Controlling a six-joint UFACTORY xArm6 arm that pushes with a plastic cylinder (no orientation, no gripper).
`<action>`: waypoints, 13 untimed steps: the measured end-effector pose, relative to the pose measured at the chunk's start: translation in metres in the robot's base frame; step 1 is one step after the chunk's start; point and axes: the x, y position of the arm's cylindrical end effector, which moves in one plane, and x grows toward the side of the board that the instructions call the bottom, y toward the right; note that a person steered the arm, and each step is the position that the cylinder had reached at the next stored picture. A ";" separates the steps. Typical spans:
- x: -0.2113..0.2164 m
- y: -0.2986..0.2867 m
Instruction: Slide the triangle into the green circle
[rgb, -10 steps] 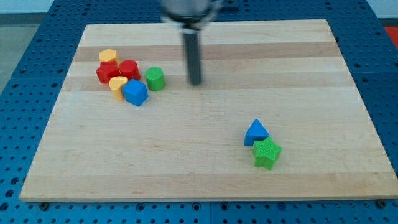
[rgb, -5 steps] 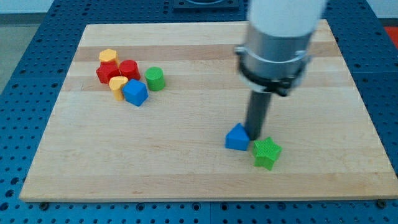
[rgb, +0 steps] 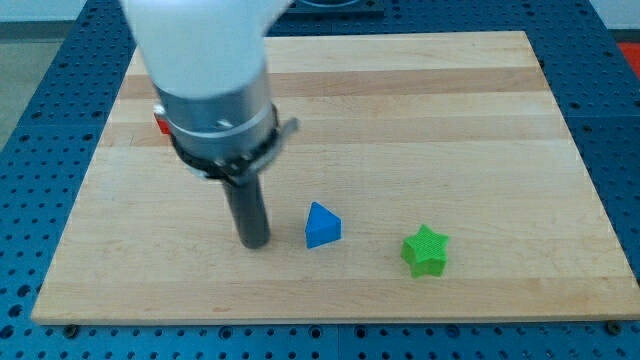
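Note:
The blue triangle (rgb: 321, 226) lies on the wooden board (rgb: 400, 110) a little below its middle. My tip (rgb: 254, 242) rests on the board just to the triangle's left, a small gap apart from it. The green circle is hidden behind the arm's large grey and white body (rgb: 208, 80), which covers the upper left of the board. Only a sliver of a red block (rgb: 158, 124) shows at the arm's left edge.
A green star (rgb: 426, 251) lies to the triangle's lower right, near the board's bottom edge. The board sits on a blue perforated table (rgb: 610, 60). The other blocks of the upper-left cluster are hidden by the arm.
The triangle has slid left, away from the green star. My tip has moved from the triangle's right side across to its left, and the arm now covers the upper-left cluster.

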 end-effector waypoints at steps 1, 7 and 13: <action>0.028 0.029; -0.054 0.062; -0.143 0.133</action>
